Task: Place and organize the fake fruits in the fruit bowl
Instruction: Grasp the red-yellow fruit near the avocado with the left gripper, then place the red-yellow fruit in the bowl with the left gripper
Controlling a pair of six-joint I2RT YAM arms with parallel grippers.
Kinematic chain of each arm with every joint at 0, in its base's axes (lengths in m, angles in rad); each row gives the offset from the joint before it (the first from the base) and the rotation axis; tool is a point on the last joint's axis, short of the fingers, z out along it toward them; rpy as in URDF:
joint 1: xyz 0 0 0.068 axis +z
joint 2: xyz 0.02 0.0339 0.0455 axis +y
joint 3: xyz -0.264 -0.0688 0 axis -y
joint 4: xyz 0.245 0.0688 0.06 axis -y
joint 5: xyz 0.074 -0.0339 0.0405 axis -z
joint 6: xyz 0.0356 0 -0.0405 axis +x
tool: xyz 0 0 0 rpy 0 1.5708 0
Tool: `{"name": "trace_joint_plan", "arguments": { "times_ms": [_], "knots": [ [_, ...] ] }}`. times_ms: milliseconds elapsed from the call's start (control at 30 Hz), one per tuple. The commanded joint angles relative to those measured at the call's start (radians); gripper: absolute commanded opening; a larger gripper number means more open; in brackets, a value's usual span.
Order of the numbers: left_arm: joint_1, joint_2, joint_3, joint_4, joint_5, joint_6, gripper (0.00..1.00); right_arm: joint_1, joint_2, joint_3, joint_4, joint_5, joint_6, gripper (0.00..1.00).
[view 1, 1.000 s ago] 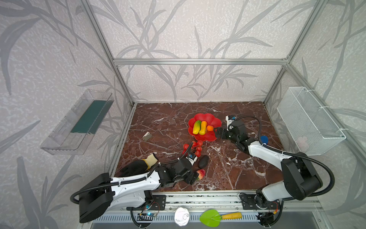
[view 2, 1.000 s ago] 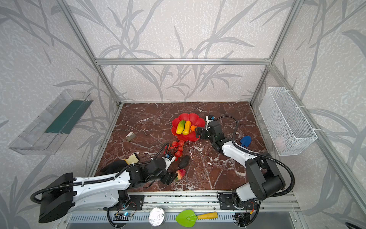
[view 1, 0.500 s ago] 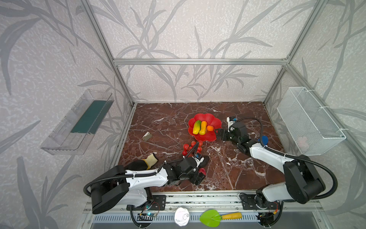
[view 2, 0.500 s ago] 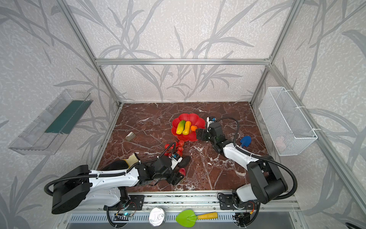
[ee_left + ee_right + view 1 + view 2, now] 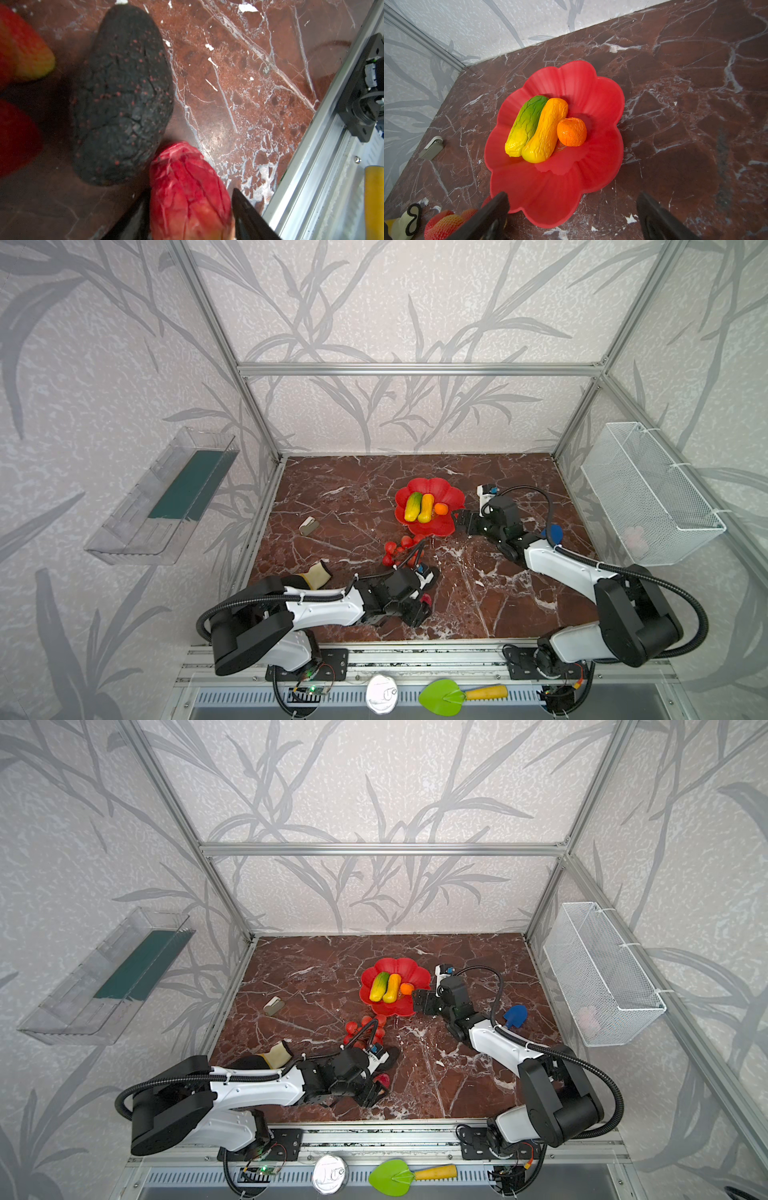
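Observation:
The red scalloped fruit bowl (image 5: 451,497) (image 5: 591,87) holds a green-yellow oblong fruit (image 5: 527,122), a yellow-orange oblong one (image 5: 545,131) and a small orange (image 5: 571,132). My right gripper (image 5: 459,520) (image 5: 572,196) stands open and empty at the bowl's near right rim. Near the front edge my left gripper (image 5: 422,605) is shut on the red-yellow strawberry-like fruit (image 5: 187,187) (image 5: 383,1080), a finger against each side, low over the table. The dark avocado (image 5: 124,99) (image 5: 432,574) lies touching that fruit. The cluster of red balls (image 5: 401,549) lies between avocado and bowl.
A blue scoop (image 5: 552,534) lies right of my right arm. A small grey-white piece (image 5: 308,526) and a beige-black item (image 5: 318,572) lie on the left. The white wire basket (image 5: 648,493) hangs right, the clear tray (image 5: 166,493) left. The front rail (image 5: 311,166) runs close by.
My left gripper has slid forward round the strawberry-like fruit and its jaws have narrowed onto it. The right arm has hardly moved.

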Motion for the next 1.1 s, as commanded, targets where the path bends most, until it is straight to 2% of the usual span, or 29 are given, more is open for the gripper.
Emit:
{"name": "trace_joint_plan", "arguments": {
  "times_ms": [0,133,267,400,533,700,900,1067],
  "knots": [
    [-0.006,-0.035,0.029,-0.033,-0.014,-0.004,0.53,-0.006,0.001,-0.009,0.025,-0.013,0.013,0.96],
    [-0.007,-0.168,0.055,-0.096,-0.053,0.024,0.46,-0.005,0.000,-0.008,0.024,-0.010,0.015,0.96],
    [-0.007,-0.301,0.097,-0.139,-0.110,0.086,0.45,-0.008,-0.007,-0.009,0.020,-0.009,0.013,0.96],
    [0.026,-0.319,0.178,-0.167,-0.140,0.162,0.47,-0.011,-0.030,-0.012,0.007,-0.006,0.008,0.96],
    [0.124,-0.195,0.284,-0.141,-0.080,0.247,0.47,-0.013,-0.062,-0.025,-0.006,-0.002,0.004,0.96],
    [0.256,0.059,0.446,-0.071,0.019,0.299,0.47,-0.019,-0.124,-0.047,-0.038,-0.001,-0.001,0.96],
    [0.339,0.324,0.647,-0.107,0.091,0.319,0.46,-0.022,-0.207,-0.078,-0.086,0.004,-0.009,0.96],
    [0.374,0.457,0.732,-0.116,0.049,0.325,0.47,-0.025,-0.251,-0.093,-0.100,0.010,-0.016,0.96]
  ]
}}
